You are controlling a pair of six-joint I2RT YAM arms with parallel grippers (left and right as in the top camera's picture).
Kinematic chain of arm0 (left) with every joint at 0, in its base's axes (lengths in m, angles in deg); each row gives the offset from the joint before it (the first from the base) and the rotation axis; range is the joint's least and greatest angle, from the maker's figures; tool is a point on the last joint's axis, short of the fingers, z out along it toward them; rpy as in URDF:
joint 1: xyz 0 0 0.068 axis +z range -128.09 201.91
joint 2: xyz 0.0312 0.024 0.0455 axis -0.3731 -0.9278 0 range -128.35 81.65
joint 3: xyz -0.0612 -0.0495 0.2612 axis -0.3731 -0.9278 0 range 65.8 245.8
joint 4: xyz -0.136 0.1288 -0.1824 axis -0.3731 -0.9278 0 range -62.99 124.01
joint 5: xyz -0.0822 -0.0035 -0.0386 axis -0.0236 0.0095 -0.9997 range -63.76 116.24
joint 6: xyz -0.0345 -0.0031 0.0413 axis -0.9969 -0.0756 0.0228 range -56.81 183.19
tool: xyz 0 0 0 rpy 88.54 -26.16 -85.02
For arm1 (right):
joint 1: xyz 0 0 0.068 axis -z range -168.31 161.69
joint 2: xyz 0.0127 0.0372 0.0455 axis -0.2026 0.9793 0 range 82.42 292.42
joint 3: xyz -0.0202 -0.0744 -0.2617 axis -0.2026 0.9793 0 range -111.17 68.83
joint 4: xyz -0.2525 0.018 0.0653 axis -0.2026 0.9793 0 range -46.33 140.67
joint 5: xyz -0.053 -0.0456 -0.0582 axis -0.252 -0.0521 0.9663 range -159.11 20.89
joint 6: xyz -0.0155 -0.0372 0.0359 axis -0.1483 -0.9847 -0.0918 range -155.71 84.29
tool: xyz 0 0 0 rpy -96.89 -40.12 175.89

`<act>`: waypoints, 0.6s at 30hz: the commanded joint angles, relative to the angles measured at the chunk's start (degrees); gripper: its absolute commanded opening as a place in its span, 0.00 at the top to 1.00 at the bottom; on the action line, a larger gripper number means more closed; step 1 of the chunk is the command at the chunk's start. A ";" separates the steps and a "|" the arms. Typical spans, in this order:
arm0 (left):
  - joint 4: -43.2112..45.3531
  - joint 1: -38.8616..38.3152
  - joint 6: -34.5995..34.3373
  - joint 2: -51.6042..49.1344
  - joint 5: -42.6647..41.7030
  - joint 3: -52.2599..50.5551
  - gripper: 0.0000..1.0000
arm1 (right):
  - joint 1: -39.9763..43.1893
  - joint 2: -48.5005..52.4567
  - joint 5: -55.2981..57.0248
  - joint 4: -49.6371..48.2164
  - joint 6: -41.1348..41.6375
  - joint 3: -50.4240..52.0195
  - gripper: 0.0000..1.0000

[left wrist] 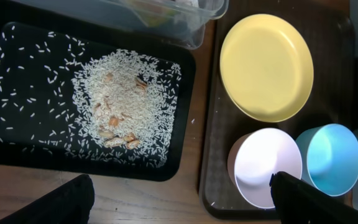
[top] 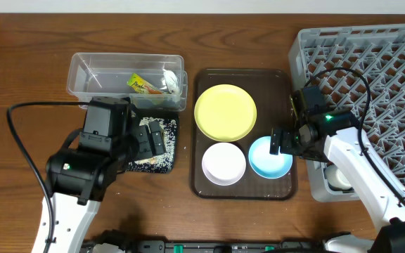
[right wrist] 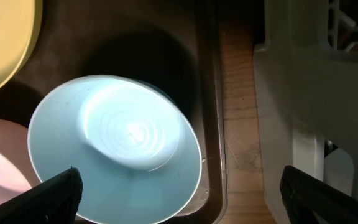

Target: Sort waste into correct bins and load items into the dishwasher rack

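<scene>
The snack wrapper point(top: 143, 85) and crumpled white paper point(top: 171, 81) lie in the clear tub point(top: 76, 70). Rice scraps point(left wrist: 120, 102) are heaped in the black tray point(left wrist: 17, 137). The yellow plate point(top: 225, 112), white bowl point(top: 223, 163) and light blue bowl point(top: 267, 159) sit on the brown serving tray point(top: 280, 84). The grey rack point(top: 371, 70) stands at the right. My left gripper point(left wrist: 182, 205) is open and empty, above the black tray's near edge. My right gripper point(right wrist: 179, 199) is open and empty, over the right rim of the light blue bowl point(right wrist: 117, 155).
The brown tray's right rim point(right wrist: 207, 93) lies a narrow strip of wooden table away from the rack's wall point(right wrist: 303, 74). The clear tub's corner point(left wrist: 197, 25) sits right behind the black tray. A black cable loops over the rack near my right arm.
</scene>
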 commanded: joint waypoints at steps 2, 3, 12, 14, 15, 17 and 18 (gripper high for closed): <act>-0.22 0.28 0.33 3.85 0.68 -1.49 0.07 | -0.83 0.22 -0.04 -0.11 0.42 0.04 0.01; -0.24 0.28 0.33 5.38 0.68 -2.25 0.07 | -0.85 0.22 -0.04 -0.11 0.42 0.04 0.01; -1.42 1.31 0.63 19.93 1.16 -9.20 0.07 | -0.85 0.22 -0.04 -0.11 0.42 0.04 0.01; 2.40 2.45 0.76 23.32 3.76 -11.69 0.07 | -0.85 0.22 -0.04 -0.11 0.42 0.04 0.01; 5.64 2.82 0.83 25.00 4.74 -13.40 0.07 | -0.85 0.22 -0.04 -0.11 0.42 0.04 0.01; 14.86 3.32 3.10 28.81 6.05 -18.23 0.07 | -0.85 0.22 -0.04 -0.11 0.42 0.04 0.01; 20.87 3.45 5.77 30.93 6.01 -21.49 0.07 | -0.85 0.22 -0.04 -0.11 0.42 0.04 0.01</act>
